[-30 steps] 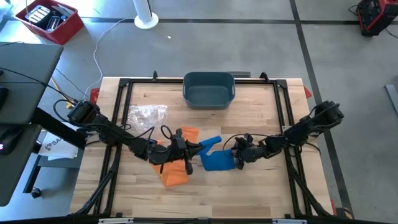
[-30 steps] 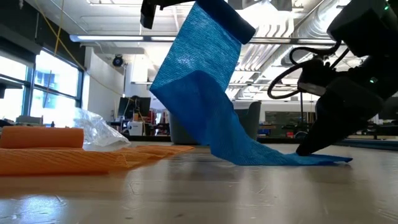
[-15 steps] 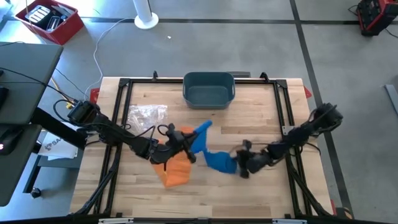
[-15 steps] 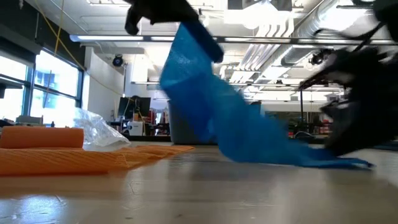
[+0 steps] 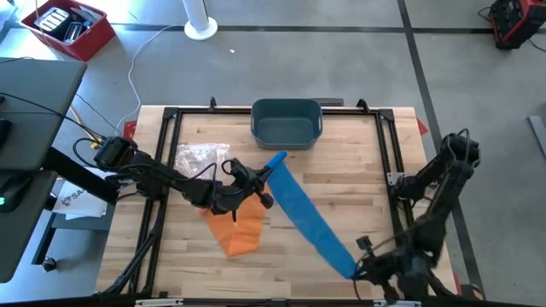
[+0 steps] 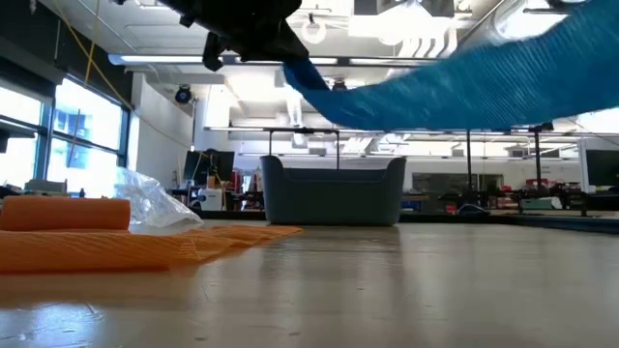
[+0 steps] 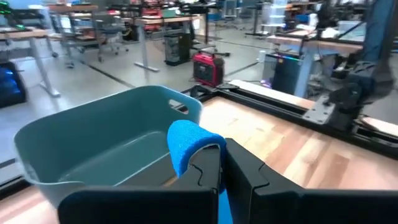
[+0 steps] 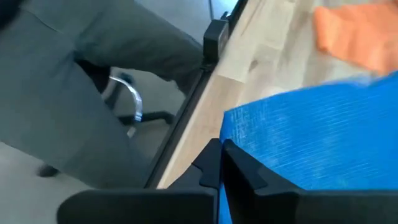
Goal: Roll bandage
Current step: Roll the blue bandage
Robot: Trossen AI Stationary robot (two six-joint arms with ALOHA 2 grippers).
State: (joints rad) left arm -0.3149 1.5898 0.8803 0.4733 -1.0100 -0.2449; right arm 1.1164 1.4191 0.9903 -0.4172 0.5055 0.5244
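High view: blue bandage (image 5: 303,213) stretched taut above the counter (image 5: 358,183), left gripper (image 5: 260,175) clamping its rolled end near the teal bin (image 5: 287,122), right gripper (image 5: 363,269) clamping the free end at the near edge, probably straightening it for rolling. Low view: strip hangs clear of the counter. Wrist views: each arm's jaws closed on blue cloth; orange bandage (image 5: 239,230) lies aside.

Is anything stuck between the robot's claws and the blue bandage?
No. Both claws already pinch the blue bandage directly: the left claw holds one end near the bin, the right claw holds the other end near the table's front edge. The strip hangs stretched between them, above the table.
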